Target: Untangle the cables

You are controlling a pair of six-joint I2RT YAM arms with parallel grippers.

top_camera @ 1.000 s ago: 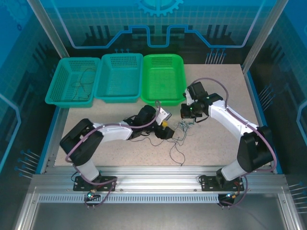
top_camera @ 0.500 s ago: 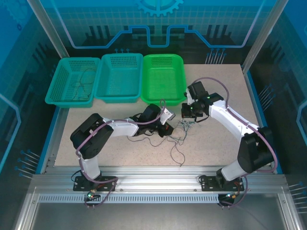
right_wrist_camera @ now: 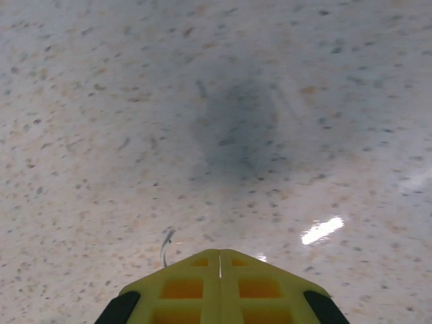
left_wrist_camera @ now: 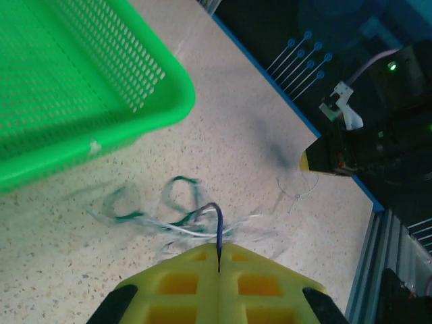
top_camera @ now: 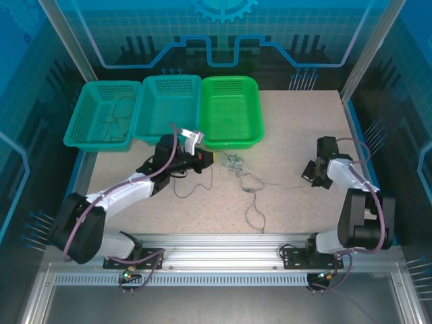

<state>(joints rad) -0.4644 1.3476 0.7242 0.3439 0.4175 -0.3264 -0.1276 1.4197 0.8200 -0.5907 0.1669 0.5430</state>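
The left gripper (left_wrist_camera: 218, 255) has its yellow fingers (left_wrist_camera: 179, 283) pressed together on a dark cable (left_wrist_camera: 219, 229), which rises from the seam between the tips. Just beyond the tips lie the other cables (left_wrist_camera: 179, 219) — pale and greenish loops tangled on the speckled table (left_wrist_camera: 223, 135). The green basket (left_wrist_camera: 81, 145) sits farther ahead to the left. The right gripper (right_wrist_camera: 219, 255) is closed tight over bare tabletop. A pale wire end (right_wrist_camera: 165, 244) curls up beside its left fingertip — whether it is pinched, I cannot tell.
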